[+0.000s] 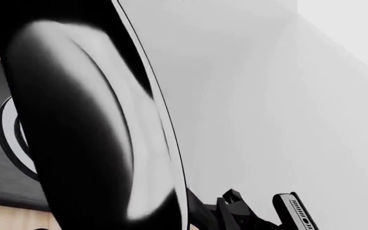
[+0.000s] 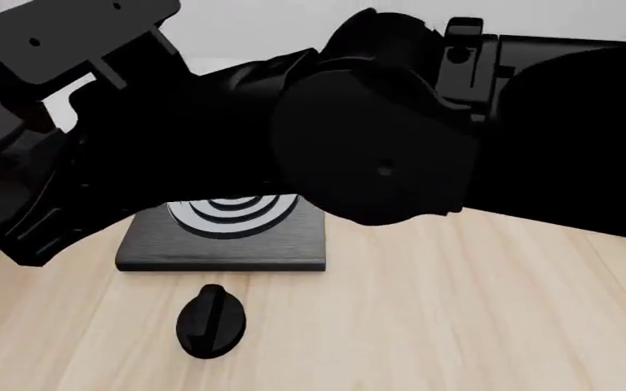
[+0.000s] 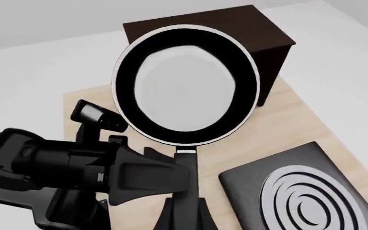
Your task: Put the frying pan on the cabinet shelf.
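The frying pan (image 3: pixel 184 81), glossy black, is held in the air above the table, between the stove plate and the cabinet. In the right wrist view its round underside (image 2: pixel 373 159) faces me; it fills the left wrist view (image 1: pixel 75 120). My right gripper (image 3: pixel 184 216) is shut on the end of the long handle (image 3: pixel 185 160). My left gripper (image 3: pixel 180 176) comes in from the side with its tip at the handle; whether it grips is hidden. The dark brown cabinet (image 3: pixel 248 24) stands beyond the pan, and its shelf is not visible. It appears at the top of the right wrist view.
The black stove plate with white rings (image 2: pixel 226 244) lies on the wooden table (image 2: pixel 455 309), and also shows in the right wrist view (image 3: pixel 299 196). A black knob (image 2: pixel 213 322) lies in front of it. Both dark arms fill the upper front view.
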Controlling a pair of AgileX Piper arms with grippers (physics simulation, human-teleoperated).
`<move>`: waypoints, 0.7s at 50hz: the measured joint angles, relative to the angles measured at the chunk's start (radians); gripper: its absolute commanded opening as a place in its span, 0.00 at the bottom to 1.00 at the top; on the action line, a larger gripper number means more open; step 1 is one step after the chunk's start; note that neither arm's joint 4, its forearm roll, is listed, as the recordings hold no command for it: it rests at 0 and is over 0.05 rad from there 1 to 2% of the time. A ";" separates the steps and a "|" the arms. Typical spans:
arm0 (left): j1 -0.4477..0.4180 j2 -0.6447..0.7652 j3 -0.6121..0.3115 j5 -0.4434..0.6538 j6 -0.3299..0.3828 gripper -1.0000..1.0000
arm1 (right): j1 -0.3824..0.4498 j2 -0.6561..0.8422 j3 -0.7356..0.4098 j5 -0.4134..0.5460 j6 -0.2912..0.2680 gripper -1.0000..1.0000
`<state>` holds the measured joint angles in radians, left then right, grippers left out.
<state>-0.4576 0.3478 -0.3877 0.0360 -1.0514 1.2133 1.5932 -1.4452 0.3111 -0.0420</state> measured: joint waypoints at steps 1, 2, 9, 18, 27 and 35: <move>0.001 0.000 0.001 -0.001 -0.001 1.00 | 0.000 0.000 0.001 -0.001 0.002 0.00; 0.001 0.000 0.001 -0.002 -0.001 1.00 | 0.001 0.000 0.002 -0.001 0.004 0.00; 0.003 -0.004 0.005 -0.006 -0.009 0.00 | 0.003 0.000 0.005 -0.006 0.013 0.00; 0.008 -0.010 0.009 -0.008 -0.020 0.00 | 0.005 0.002 0.006 -0.011 0.003 0.00; 0.019 -0.016 0.010 -0.001 -0.020 0.00 | 0.014 -0.015 0.006 -0.015 -0.006 1.00; 0.029 -0.018 0.008 0.016 -0.018 0.00 | 0.019 -0.061 0.021 -0.019 -0.009 1.00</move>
<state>-0.4288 0.3303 -0.3801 0.0522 -1.0690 1.2328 1.5326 -1.4243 0.2922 -0.0509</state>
